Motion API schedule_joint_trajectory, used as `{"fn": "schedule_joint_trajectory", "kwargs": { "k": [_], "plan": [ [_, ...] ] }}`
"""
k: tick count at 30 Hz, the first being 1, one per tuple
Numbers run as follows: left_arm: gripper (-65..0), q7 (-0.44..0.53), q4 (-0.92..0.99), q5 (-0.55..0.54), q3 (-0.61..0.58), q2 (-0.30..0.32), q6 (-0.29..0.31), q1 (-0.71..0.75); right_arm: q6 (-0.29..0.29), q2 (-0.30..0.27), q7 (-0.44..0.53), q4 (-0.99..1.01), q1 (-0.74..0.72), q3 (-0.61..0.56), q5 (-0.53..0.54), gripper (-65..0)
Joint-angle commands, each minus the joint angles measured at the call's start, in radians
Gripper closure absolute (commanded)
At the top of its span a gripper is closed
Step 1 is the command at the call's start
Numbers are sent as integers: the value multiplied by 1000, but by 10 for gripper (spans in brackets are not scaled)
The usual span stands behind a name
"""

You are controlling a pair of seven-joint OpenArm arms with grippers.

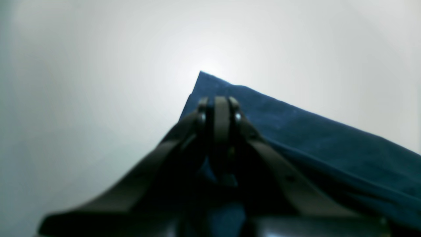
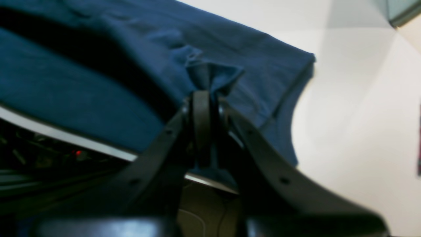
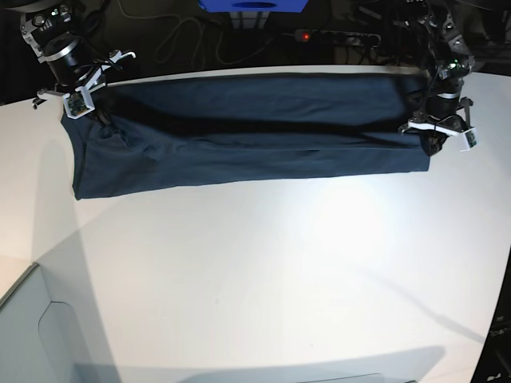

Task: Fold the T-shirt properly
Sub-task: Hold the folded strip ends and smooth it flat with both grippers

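T-shirt stretched lengthwise across the far side of the white bench, held at each end by one gripper.

The garment lies as a long, narrow navy band with a lengthwise fold running along its middle; its near edge rests flat on the bench, its far edge lies along the bench's back edge. The right gripper is closed tight on a bunched pinch of cloth near the garment's end, with puckers radiating from the pinch point. The left gripper is likewise closed, clamping the fabric close to a pointed corner of the shirt. Beyond the back edge, dark cables and a small red indicator light are visible.
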State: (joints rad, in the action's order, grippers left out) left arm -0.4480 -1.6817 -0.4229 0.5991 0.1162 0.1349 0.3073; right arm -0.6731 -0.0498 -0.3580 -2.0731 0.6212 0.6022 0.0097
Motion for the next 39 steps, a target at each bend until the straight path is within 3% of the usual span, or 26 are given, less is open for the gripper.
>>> {"fn": "schedule_joint_trajectory", "kwargs": {
  "k": [1, 12, 23, 35, 39],
  "plan": [
    [0, 27, -36, -11, 5, 13, 2, 0, -25, -9, 24, -16, 7, 15, 16, -1],
    [0, 27, -38, -11, 5, 13, 2, 17, -25, -5, 23, -4, 18, 6, 9, -1],
    [0, 27, -28, -6, 5, 6, 2, 23, -25, -23, 23, 188, -74, -43, 9, -1],
    [0, 27, 1, -11, 5, 3, 2, 25, -25, -32, 30, 236, -159, -34, 13, -3],
    [0, 27, 1, -11, 5, 3, 2, 25, -25, -22, 26, 240, -172, 22, 17, -2]
  ]
}}
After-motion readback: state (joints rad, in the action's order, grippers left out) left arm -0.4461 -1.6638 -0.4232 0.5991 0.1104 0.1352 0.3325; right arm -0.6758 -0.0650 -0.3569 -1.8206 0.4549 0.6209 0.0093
